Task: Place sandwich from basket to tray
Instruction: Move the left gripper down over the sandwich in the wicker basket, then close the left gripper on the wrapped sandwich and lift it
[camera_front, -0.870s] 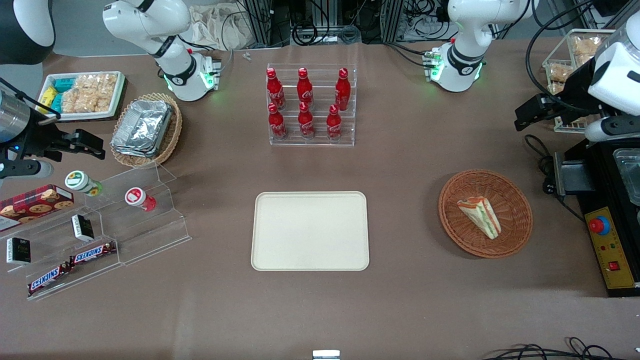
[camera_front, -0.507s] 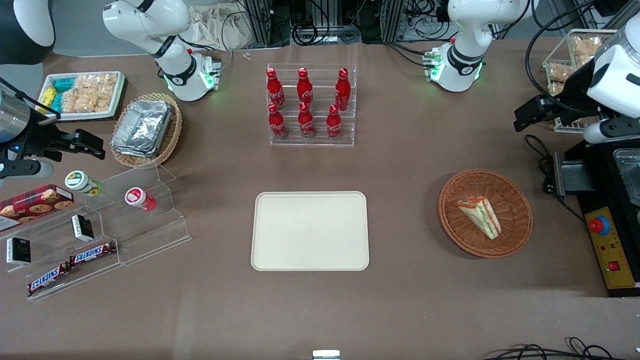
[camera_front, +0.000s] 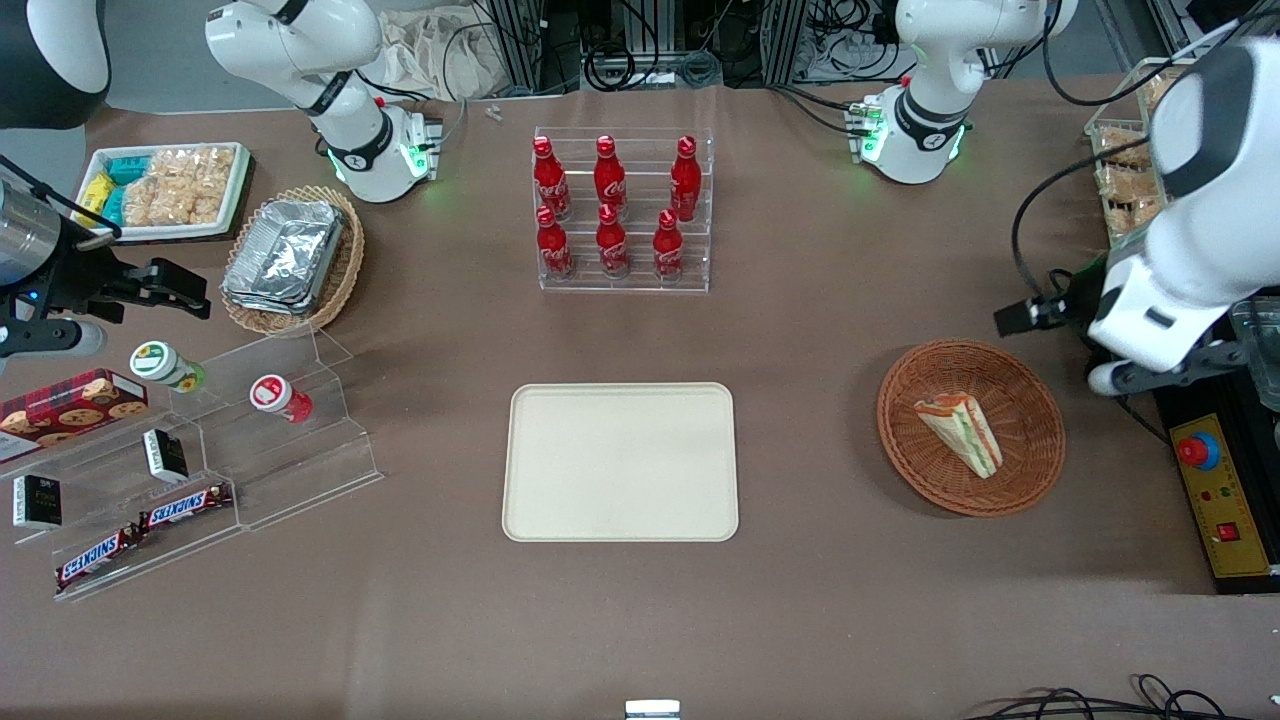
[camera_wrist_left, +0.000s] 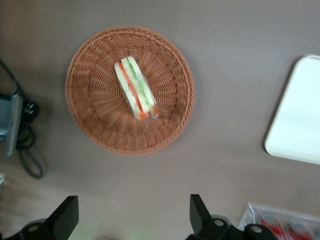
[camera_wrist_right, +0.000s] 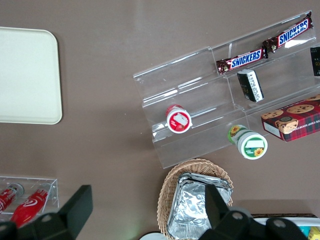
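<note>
Lying on its side in the middle of the basket, the sandwich is untouched, so the task looks barely begun. The tray sits bare near the middle of the desk, well apart from the basket, which stands toward the working arm's end.

The hand hangs above the desk just beside the basket's rim, on the side farther from the front camera. Its two fingers are spread wide with nothing between them, as the wrist view shows. It is not yet over the sandwich. By my reading, the whole job remains: reach over the basket, come down, grip the wedge, carry it across, and set it on the tray.

The desk has a plain brown cover. An acrylic rack of red bottles stands toward the back edge, in line with the tray. Toward the parked arm's end are a lighter basket of foil containers, a white tray of snacks, and clear stepped shelves with chocolate bars, a biscuit box and small pots. Cables and metal framing run along the back of the room.
</note>
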